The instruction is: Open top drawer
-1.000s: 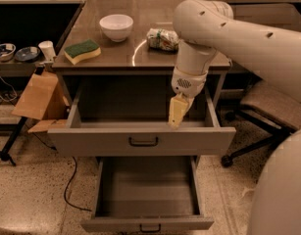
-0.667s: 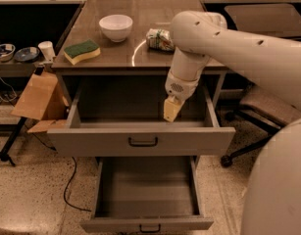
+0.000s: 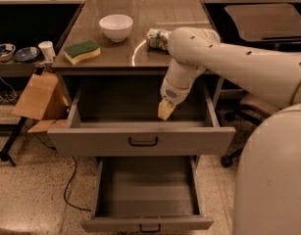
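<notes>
The top drawer [image 3: 140,141] is the wide grey drawer just under the table top, with a small black bar handle [image 3: 143,142] at the centre of its front panel. It stands pulled out and its inside shows empty. My gripper [image 3: 165,110] hangs from the white arm over the drawer's inside, right of centre, above and behind the handle. It touches nothing that I can see.
A lower grey drawer [image 3: 146,223] also stands pulled out near the floor. On the table top [image 3: 155,13] are a white bowl [image 3: 115,27], a green and yellow sponge [image 3: 82,51] and a crumpled packet [image 3: 157,38]. A cardboard box [image 3: 38,97] leans at the left.
My gripper has moved left and a little back over the open top drawer as the arm swung in. The drawers have not moved.
</notes>
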